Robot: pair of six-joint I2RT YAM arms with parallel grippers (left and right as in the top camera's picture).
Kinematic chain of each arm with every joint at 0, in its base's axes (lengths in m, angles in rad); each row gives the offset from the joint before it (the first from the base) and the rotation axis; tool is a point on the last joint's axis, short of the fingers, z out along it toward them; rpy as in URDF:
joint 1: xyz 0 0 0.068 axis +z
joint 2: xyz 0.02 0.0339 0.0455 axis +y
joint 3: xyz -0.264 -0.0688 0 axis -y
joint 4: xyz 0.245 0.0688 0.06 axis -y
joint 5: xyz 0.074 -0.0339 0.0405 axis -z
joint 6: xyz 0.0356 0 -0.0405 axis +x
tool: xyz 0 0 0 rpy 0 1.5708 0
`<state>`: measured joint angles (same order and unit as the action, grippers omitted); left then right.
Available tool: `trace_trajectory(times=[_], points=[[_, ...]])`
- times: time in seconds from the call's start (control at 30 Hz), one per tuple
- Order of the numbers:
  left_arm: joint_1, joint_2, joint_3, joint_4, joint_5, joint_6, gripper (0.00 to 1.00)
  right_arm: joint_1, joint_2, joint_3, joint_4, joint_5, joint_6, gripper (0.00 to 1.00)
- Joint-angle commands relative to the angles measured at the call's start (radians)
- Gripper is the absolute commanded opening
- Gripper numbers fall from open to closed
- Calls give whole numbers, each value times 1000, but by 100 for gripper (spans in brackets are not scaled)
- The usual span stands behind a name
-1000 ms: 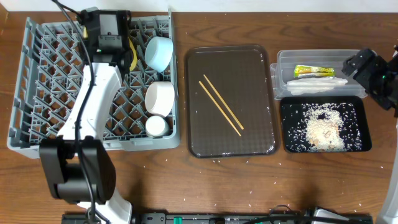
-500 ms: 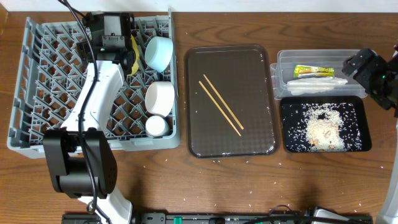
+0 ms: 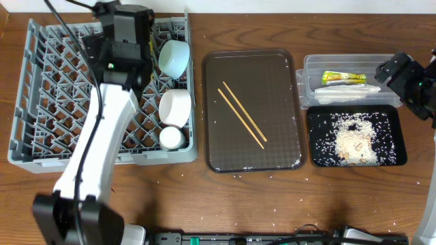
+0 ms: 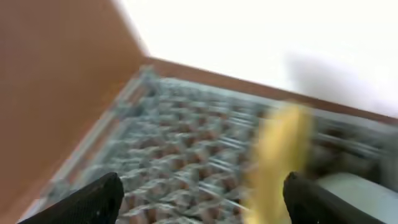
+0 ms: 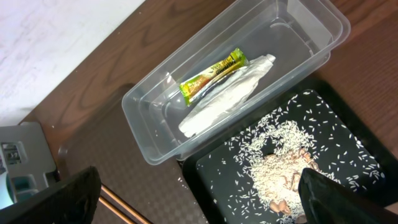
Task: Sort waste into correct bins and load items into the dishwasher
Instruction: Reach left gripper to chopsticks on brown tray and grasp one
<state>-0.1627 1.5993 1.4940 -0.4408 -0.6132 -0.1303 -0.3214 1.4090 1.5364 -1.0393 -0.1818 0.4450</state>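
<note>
Grey pegged plastic rack (image 3: 48,102); blurred yellow plate (image 4: 280,155), perhaps upright.

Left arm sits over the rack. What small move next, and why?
Probably lift the left gripper clear of the rack, toward the chopsticks: it looks open, the blurred plate seems to stand racked, and the chopsticks lie unloaded on the tray.

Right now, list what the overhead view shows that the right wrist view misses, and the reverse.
Only overhead: most of the grey dish rack holding the light blue bowl, white bowl and small white cup. Only right wrist: no extra object. Both: the right gripper's dark fingers, the clear tub holding the yellow-green wrapper and white wrapper, and the black tray scattered with rice.
</note>
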Motion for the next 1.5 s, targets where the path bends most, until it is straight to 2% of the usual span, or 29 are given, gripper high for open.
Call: trace_trajectory(times=[0.0, 0.07, 0.2, 0.23, 0.27, 0.3, 0.53, 0.57, 0.6, 0.8, 1.1, 1.23, 1.3, 1.47], points=[[-105, -44, 4, -42, 373, -82, 84, -4, -2, 2, -2, 10, 14, 99], [-160, -39, 4, -77, 448, -217, 84, -4, -2, 2, -2, 10, 14, 99], [-263, 6, 4, -170, 508, -451, 83, -4, -2, 2, -2, 10, 14, 99], [-291, 25, 4, -194, 510, -487, 80, -4, -2, 2, -2, 10, 14, 99], [-315, 45, 4, -217, 509, -521, 68, -4, -2, 2, -2, 10, 14, 99], [-341, 68, 2, -236, 509, -554, 62, -4, -2, 2, -2, 10, 14, 99], [-466, 250, 2, -262, 509, -763, 53, -4, -2, 2, -2, 10, 14, 99], [-475, 295, 2, -261, 509, -843, 48, -4, -2, 2, -2, 10, 14, 99], [-476, 312, 2, -259, 509, -867, 46, -4, -2, 2, -2, 9, 14, 99], [-478, 438, 2, -243, 510, -969, 40, -4, -2, 2, -2, 10, 14, 99], [-478, 532, 2, -163, 553, -968, 40, -4, -2, 2, -2, 10, 14, 99], [-478, 535, 2, -163, 553, -968, 32, -4, -2, 2, -2, 10, 14, 99], [-479, 539, 2, -164, 555, -967, 25, -4, -2, 2, -2, 10, 14, 99], [-480, 565, 0, -180, 615, -967, 19, -4, -2, 2, -2, 10, 14, 99]])
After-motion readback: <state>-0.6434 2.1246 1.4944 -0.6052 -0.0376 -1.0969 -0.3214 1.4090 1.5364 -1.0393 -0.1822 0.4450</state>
